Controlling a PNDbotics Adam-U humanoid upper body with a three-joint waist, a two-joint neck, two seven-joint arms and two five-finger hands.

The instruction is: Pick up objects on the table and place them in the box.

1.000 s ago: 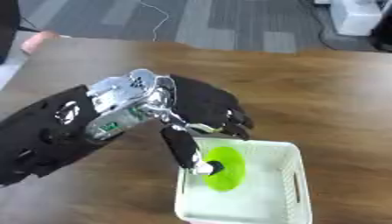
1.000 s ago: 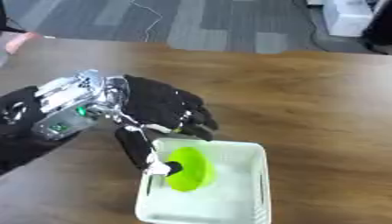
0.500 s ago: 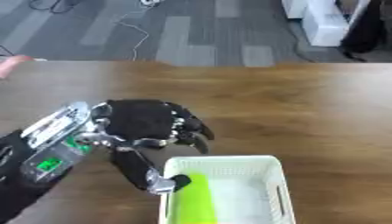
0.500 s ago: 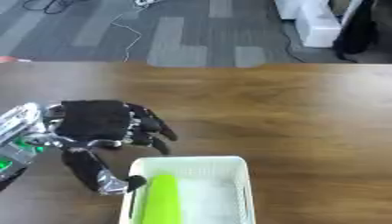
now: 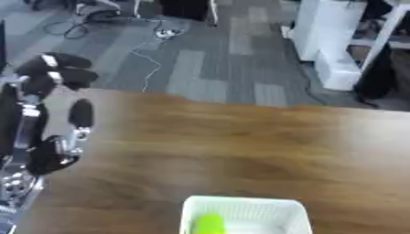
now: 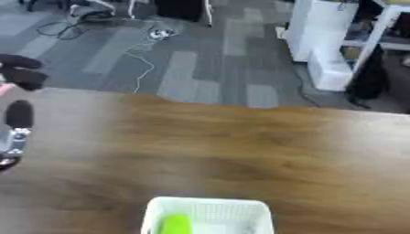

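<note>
Left hand (image 5: 48,114) is showing at the 9 o'clock edge of the left eye view, raised over the near-left part of the wooden table (image 5: 240,146). Fingers are pointing toward 3 o'clock, straight and spread apart, the thumb standing off to the 3 o'clock side; nothing is sitting between them. In the right eye view only a few dark fingertips are showing at the 9 o'clock edge.

Right hand is not appearing in either view.

White slatted box (image 5: 244,215) is sitting on the table at 6 o'clock, cut off by the bottom edge of the view. A yellow-green object (image 5: 208,224) is lying inside it, against the wall on the 9 o'clock side; its shape is too blurred to name. The left hand is standing well apart from the box, up toward 10 o'clock from it.

Table top around the box is showing only bare wood grain. Beyond its far edge, grey carpet floor (image 6: 200,59) with cables (image 6: 136,50) toward 11 o'clock, and white furniture (image 6: 320,41) toward 1 o'clock.
</note>
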